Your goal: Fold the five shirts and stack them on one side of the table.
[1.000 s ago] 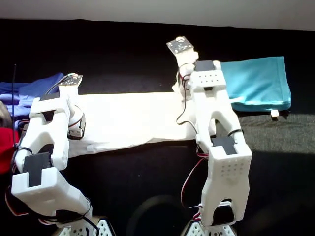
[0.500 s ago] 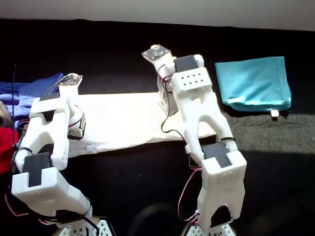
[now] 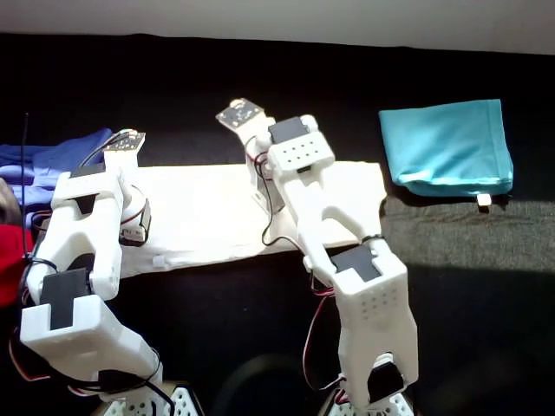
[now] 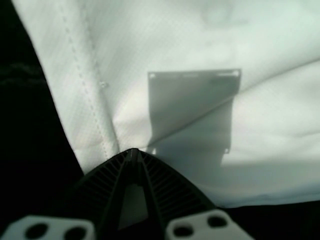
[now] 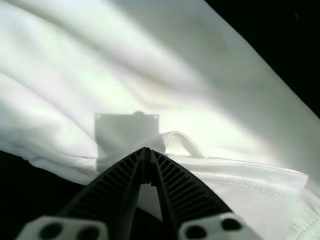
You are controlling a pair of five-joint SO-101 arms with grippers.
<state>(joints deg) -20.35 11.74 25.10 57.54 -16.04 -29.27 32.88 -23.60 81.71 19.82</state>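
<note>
The left fingers (image 4: 132, 153) are clenched on the white shirt (image 3: 208, 208). They grasp it at its stitched hem (image 4: 92, 100), close to the end of the cloth where the black worktop (image 3: 173, 87) begins. Just ahead of the tips, a square shadow (image 4: 192, 107) falls on the smooth fabric.

The right fingers (image 5: 145, 151) are also clenched and grasp the same white shirt. A folded seam (image 5: 182, 142) rises in a small loop just beside the tips, and soft creases run away from them.

In the high view the white shirt lies flat as a long band across the worktop, between the two pairs of fingers and past the right fingers on their right side. The right fingers stand near its middle, toward the near edge, and the left fingers at its left end.

Just beside the left fingers, on their left, lie the crumpled blue shirts (image 3: 52, 160). A red cloth (image 3: 9, 260) lies at the worktop edge, nearer to the left arm's base. Well apart from the right fingers, on their right, the teal shirt (image 3: 447, 147) lies folded and does not touch the white one.
</note>
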